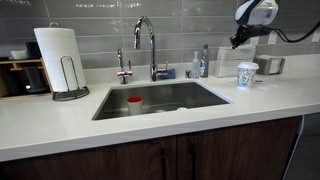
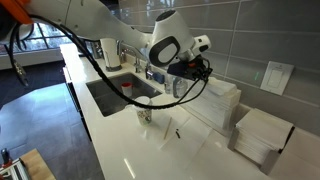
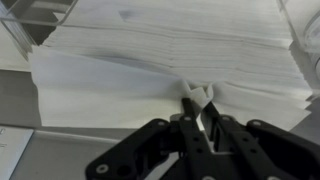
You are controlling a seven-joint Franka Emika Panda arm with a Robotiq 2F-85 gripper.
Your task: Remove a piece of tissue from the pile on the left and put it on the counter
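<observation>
The pile [image 3: 150, 55] of folded white tissues fills the wrist view. It also shows in both exterior views [image 2: 220, 102] [image 1: 226, 62], at the back of the white counter [image 1: 150, 125]. My gripper [image 3: 197, 100] is at the pile's top edge. Its fingers are slightly open around a small raised fold of the top piece of tissue [image 3: 195, 92]. The rest of that sheet still lies flat on the pile. In the exterior views the gripper [image 2: 197, 70] [image 1: 238, 42] hangs just over the pile.
A printed paper cup [image 1: 247, 74] stands in front of the pile and a greyish container [image 1: 272, 65] beside it. A second white stack [image 2: 262, 138] sits nearby. The steel sink [image 1: 160, 100], the faucet [image 1: 150, 45] and the paper-towel roll [image 1: 58, 55] lie further along the counter.
</observation>
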